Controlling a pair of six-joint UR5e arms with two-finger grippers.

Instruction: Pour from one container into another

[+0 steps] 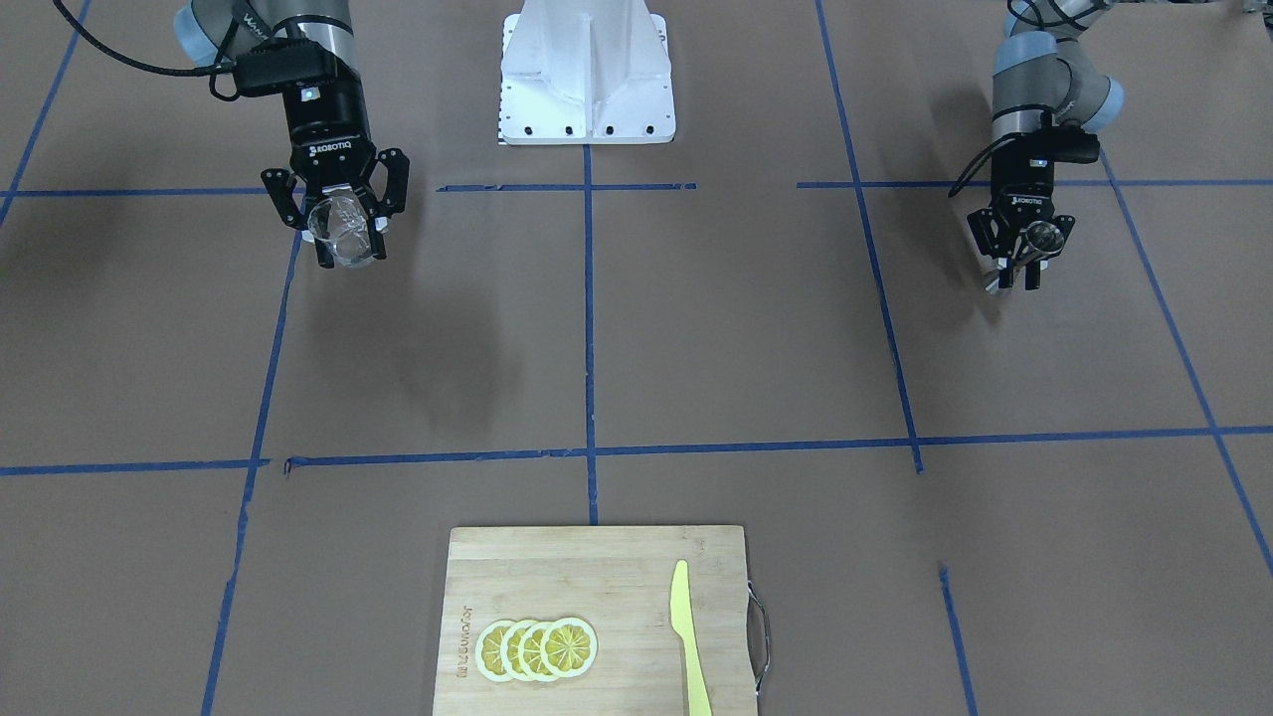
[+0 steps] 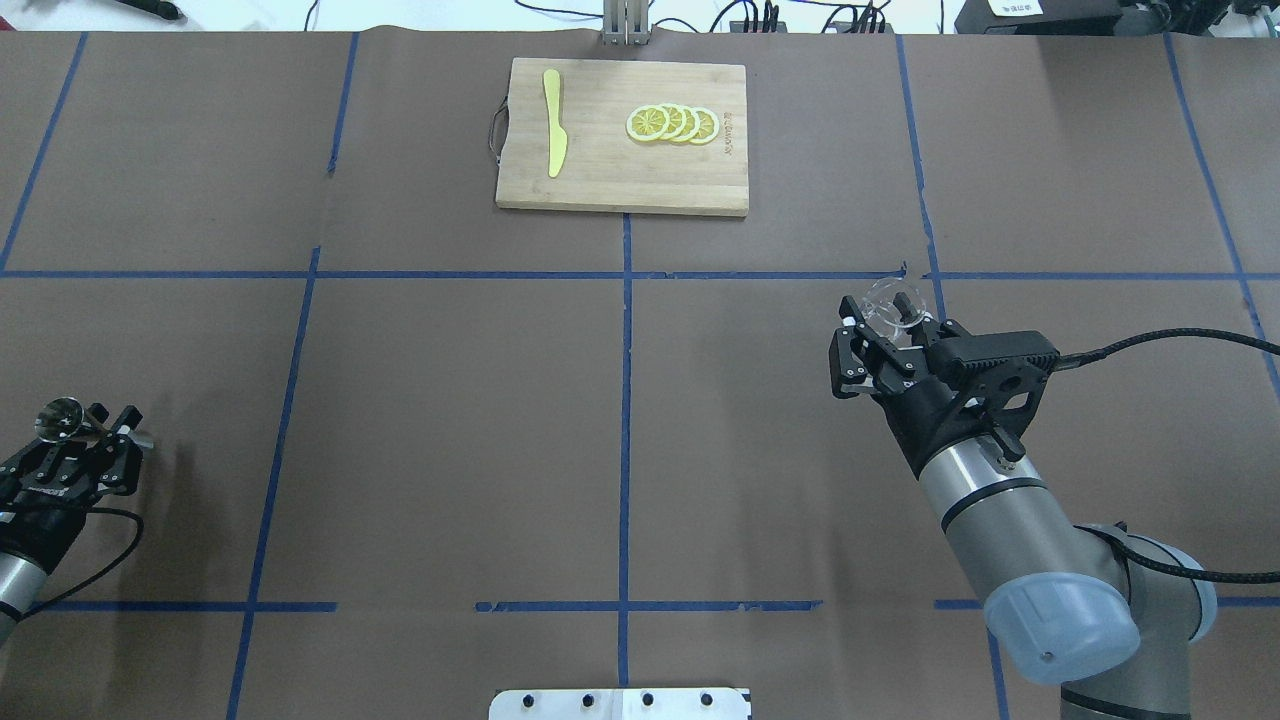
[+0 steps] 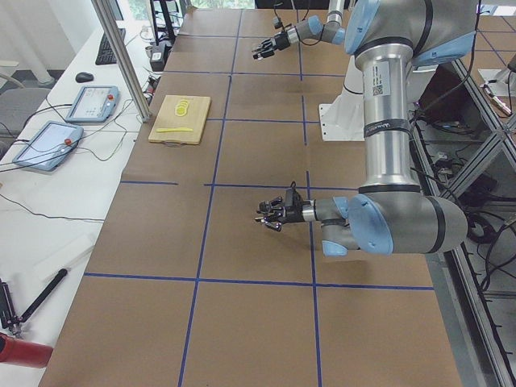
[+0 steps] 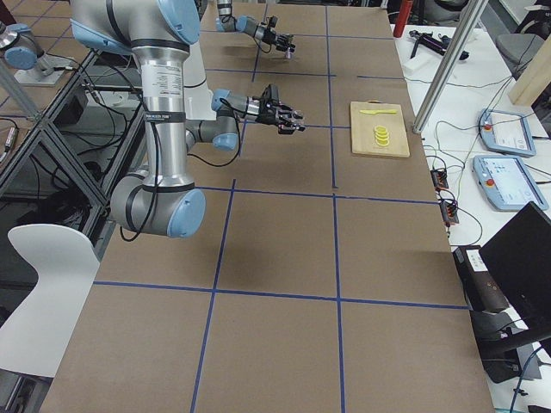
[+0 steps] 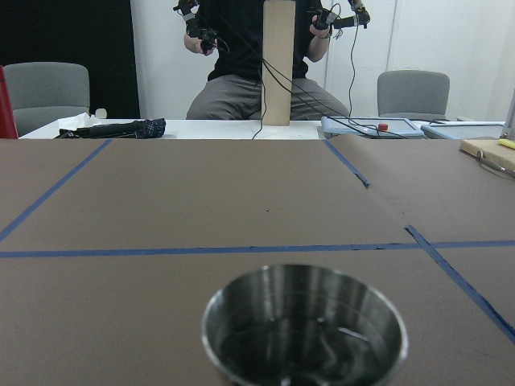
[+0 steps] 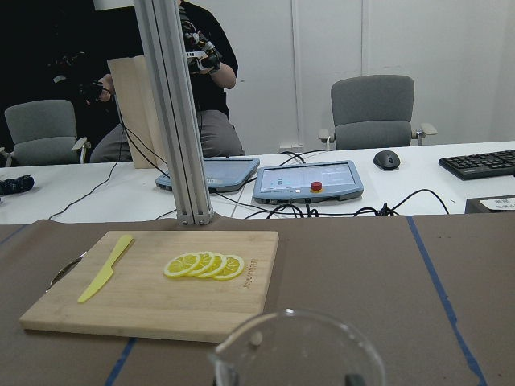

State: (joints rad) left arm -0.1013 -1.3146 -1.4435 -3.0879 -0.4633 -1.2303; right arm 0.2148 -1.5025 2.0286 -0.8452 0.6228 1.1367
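Right jaws grip the clear tumbler (image 1: pixel 343 231), left jaws the metal jigger (image 5: pixel 304 334); contents unclear.

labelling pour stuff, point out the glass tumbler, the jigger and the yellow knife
glass tumbler (image 1: pixel 345 236), front-facing view, clear side wall
jigger (image 2: pixel 58 418), overhead view, open top cup
yellow knife (image 2: pixel 557 150), overhead view, blade

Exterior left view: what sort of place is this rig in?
Most likely a robotics lab, not a kitchen: a paper-covered table gridded with blue tape, two teach pendants on the side desk, and office chairs behind.
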